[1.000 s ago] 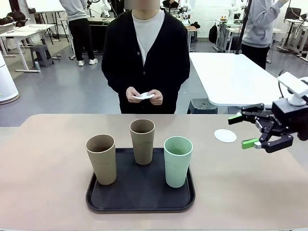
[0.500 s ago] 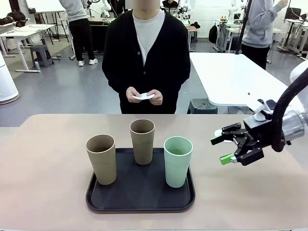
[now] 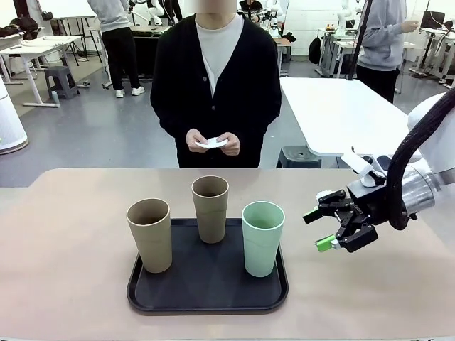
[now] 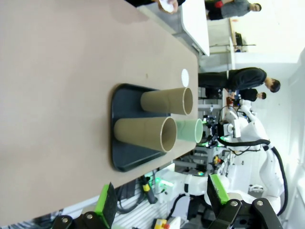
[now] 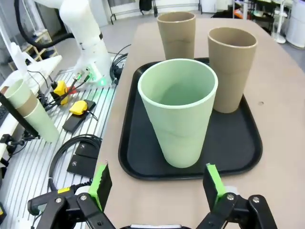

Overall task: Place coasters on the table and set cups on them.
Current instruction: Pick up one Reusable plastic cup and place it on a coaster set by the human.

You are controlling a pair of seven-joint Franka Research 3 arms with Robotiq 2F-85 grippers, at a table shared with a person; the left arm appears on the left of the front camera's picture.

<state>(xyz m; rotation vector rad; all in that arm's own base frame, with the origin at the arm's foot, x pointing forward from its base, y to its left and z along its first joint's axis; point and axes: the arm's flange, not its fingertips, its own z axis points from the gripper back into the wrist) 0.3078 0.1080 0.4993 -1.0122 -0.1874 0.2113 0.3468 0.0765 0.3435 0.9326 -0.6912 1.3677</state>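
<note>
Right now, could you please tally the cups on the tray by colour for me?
Tan-brown cups: 2
Mint green cup: 1
Total: 3

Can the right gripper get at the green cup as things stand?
Probably yes. The right gripper is open and faces the green cup side-on, with bare table between them; the tan cups stand beyond it.
</note>
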